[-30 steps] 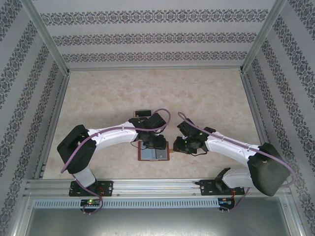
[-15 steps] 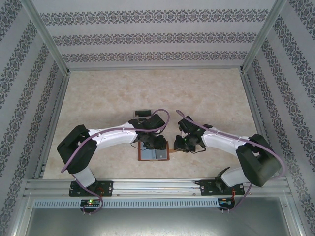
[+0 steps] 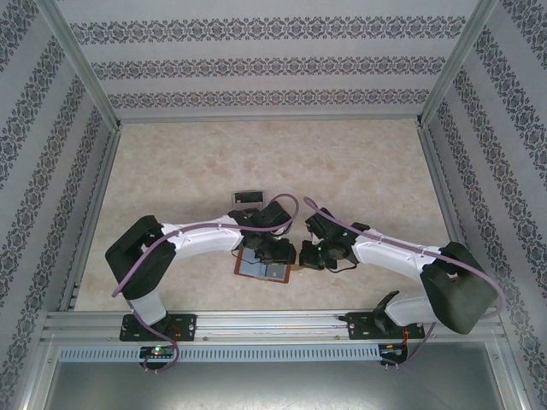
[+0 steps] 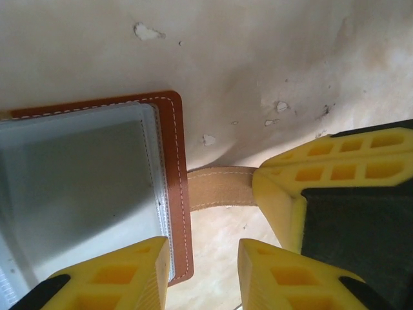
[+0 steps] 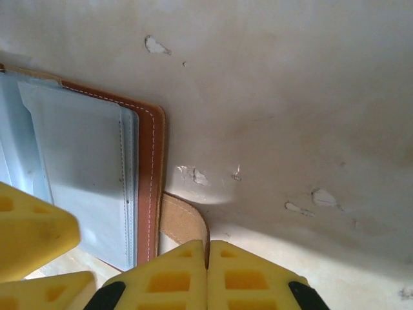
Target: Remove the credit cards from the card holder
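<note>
Right pincer: fingers pressed together, clamped on the tan strap tab, whose end vanishes into their seam.

Strap tab: projects from the right edge of the card holder and lies low over the bench.

Left pincer: fingers apart. One finger sits over the pale inner pocket, the other just outside the stitched leather edge, which runs into the gap between them.

Card holder: reddish-brown leather, spread open, inside upward, near the bench's front edge, beneath and to the left of the left pincer. Its grey-blue pockets face up. Whether the credit cards sit in them cannot be told.

Small rectangular tray: pale rim, dark inside, on the bench just beyond the left arm, apart from the holder.
</note>
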